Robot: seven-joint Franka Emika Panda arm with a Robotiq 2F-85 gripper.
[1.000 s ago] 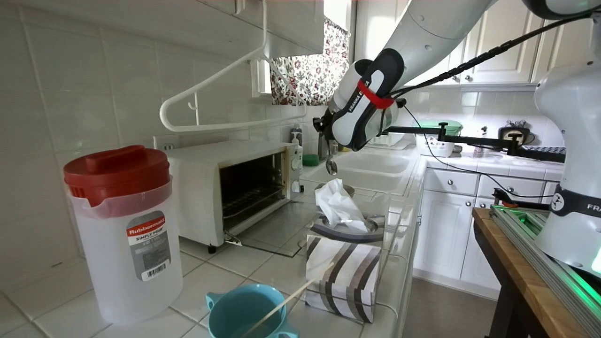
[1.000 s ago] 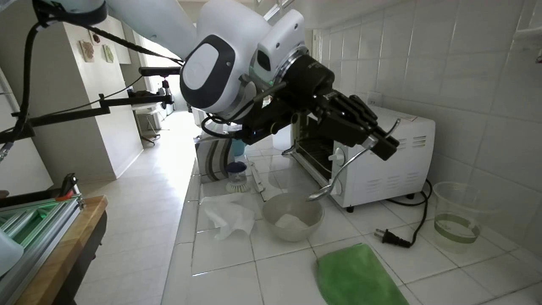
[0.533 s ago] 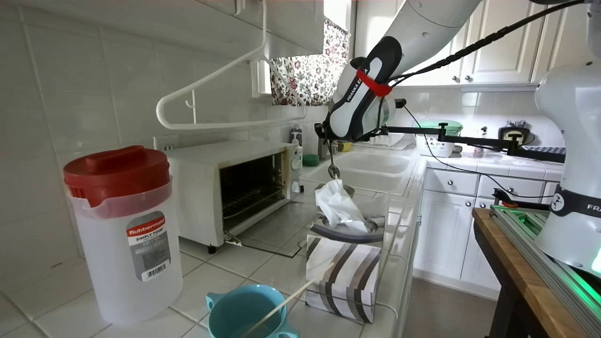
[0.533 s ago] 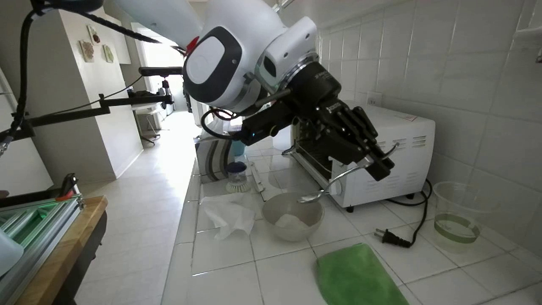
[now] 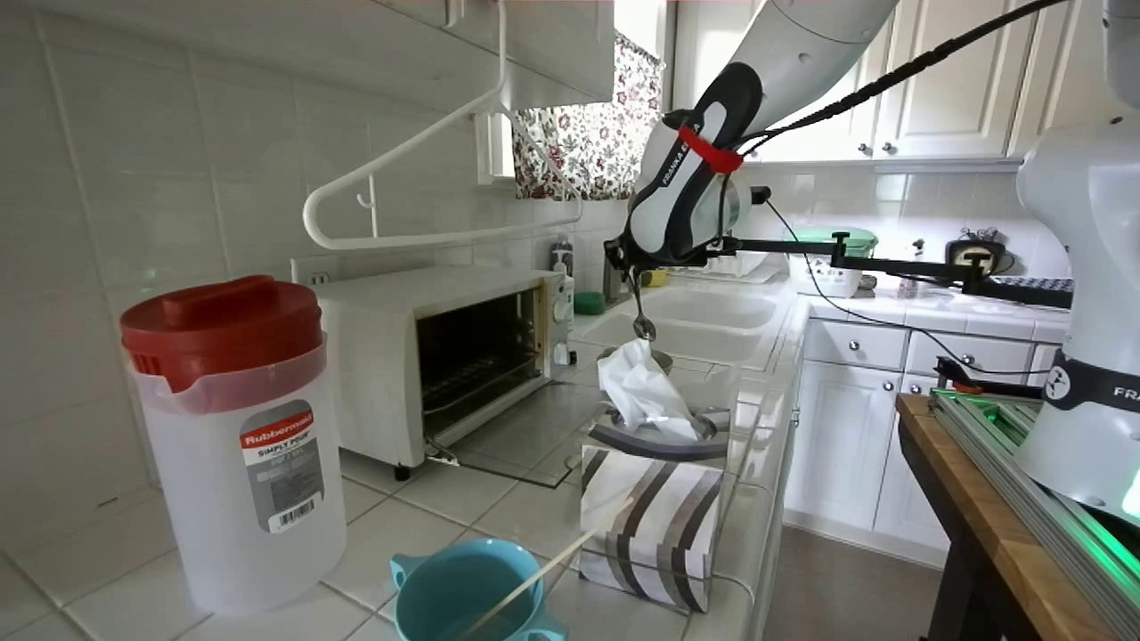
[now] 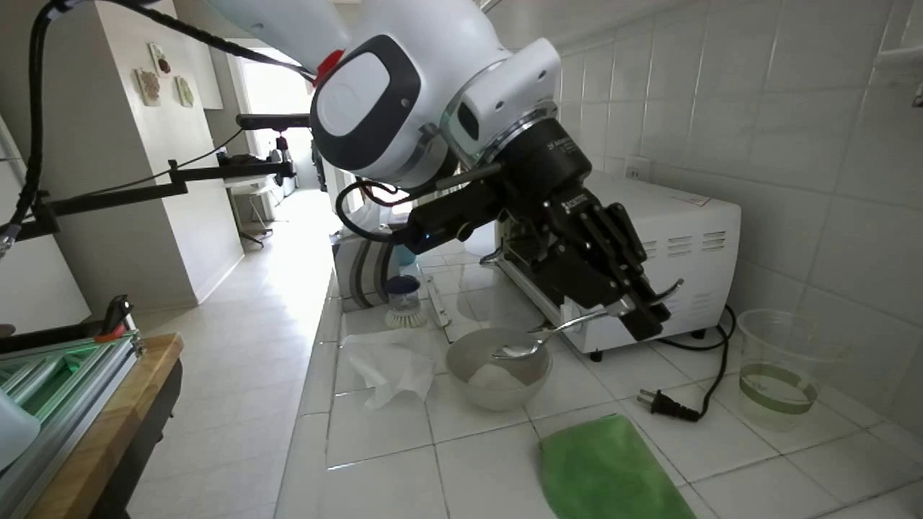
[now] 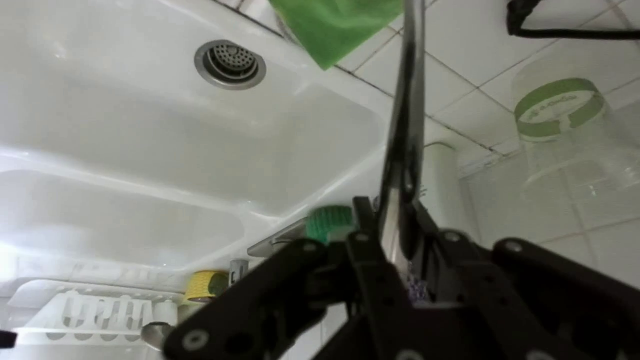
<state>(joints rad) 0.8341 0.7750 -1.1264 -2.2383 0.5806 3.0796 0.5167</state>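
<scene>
My gripper (image 6: 642, 316) is shut on the handle of a metal spoon (image 6: 518, 351). The spoon is tilted, with its head low over the opening of a pale bowl (image 6: 497, 400). Something white (image 6: 496, 376) lies in the bowl. I cannot tell if the spoon touches it. In an exterior view the spoon head (image 5: 643, 327) hangs behind white tissue (image 5: 643, 387), and the bowl (image 5: 662, 360) is mostly hidden. In the wrist view the spoon handle (image 7: 411, 90) stands between the gripper's (image 7: 390, 212) fingers; the bowl is out of view.
A white toaster oven (image 6: 670, 267) with its door open stands close beside the gripper. A green cloth (image 6: 613, 468), a clear cup (image 6: 782, 346), a plug (image 6: 674, 406) and a brush (image 6: 404, 295) lie about the bowl. A sink (image 7: 165, 130) and a striped box (image 5: 655, 516) are near.
The gripper has lowered and tipped with the spoon. The spoon head has moved from beside the bowl's rim, down and across, to over the bowl's opening.
</scene>
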